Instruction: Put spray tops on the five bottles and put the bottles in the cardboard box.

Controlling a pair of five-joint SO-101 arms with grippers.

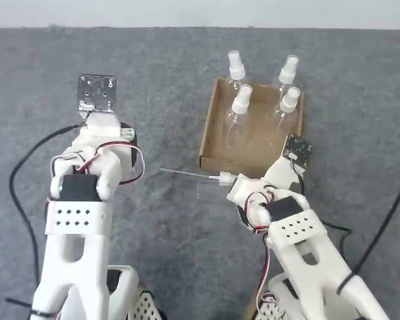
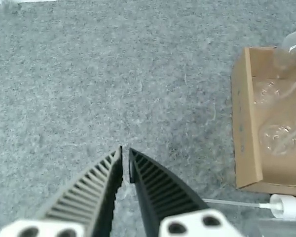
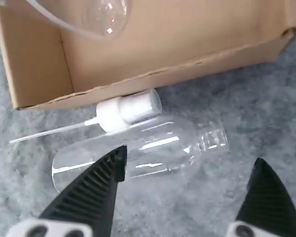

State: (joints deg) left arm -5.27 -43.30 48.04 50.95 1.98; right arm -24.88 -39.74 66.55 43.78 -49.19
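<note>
A: Left side first. What's the room like?
B: Grey mat (image 1: 153, 80), bare from the left edge across to the cardboard box (image 1: 209, 130). The left gripper (image 2: 124, 150) hangs over that stretch, fingers together, nothing between them. Box well apart from it, off to the right.

A: Between the arms?
B: A bare strip, crossed by the thin dip tube of the loose spray top (image 1: 225, 179). The tube's tip points left; the white head sits at the right end, just beside the box's near wall. Long axis runs along that wall.

A: The box?
B: Open-topped. Four capped bottles (image 1: 241, 100) stand upright inside, two rows of two. The near part of the floor is bare.

A: The fifth bottle?
B: The uncapped bottle (image 3: 138, 150) lies on its side on the mat outside the near wall, with the spray top between it and the wall. Long axis roughly parallel to the wall; the base points the way the tube does, the threaded neck the opposite way.

A: Right hand?
B: The right gripper (image 3: 190, 158) is above that bottle, fingers wide apart, holding nothing.
</note>
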